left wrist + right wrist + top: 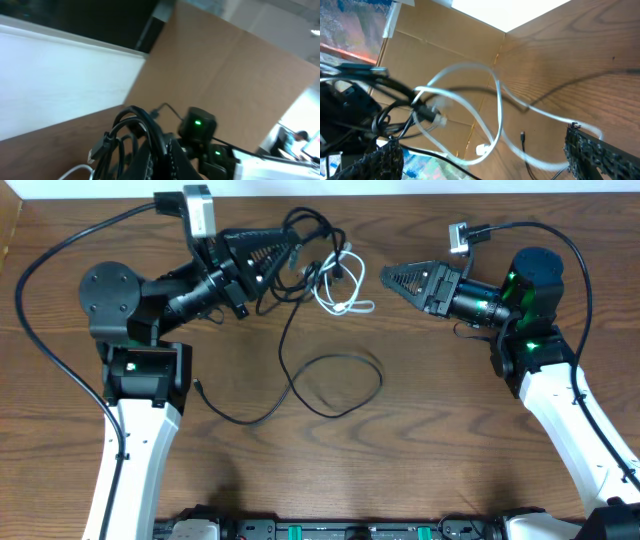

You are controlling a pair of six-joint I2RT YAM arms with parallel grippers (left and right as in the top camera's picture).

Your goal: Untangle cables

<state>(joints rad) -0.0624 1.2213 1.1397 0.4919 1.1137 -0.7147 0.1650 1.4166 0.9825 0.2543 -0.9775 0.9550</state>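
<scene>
- Two arms reach in over the worktop (pixel 450 430) from opposite sides, towards a tangle near its far edge.
- Left gripper (pixel 296 252): jaws are narrow and closed on the black cables (pixel 305 228). In the left wrist view these strands (pixel 127 125) loop up over the fingertips, clear of the worktop.
- Right gripper (pixel 385 276): jaws are wide and hold nothing. In the right wrist view its fingers (pixel 600 155) sit at opposite edges of the frame.
- White cable (pixel 338 290): coiled between the two grippers, just beside the left fingertips. It is interlaced with the black cables at its left side. In the right wrist view the white loop (pixel 495 100) crosses a black strand.
- Long cable (pixel 381 380): a black strand that runs down from the tangle and forms one flat loop at mid-worktop. Its plug (pixel 200 387) lies beside the left forearm.
- Cardboard panels (pixel 445 65): stand upright at the left and right sides of the worktop.
</scene>
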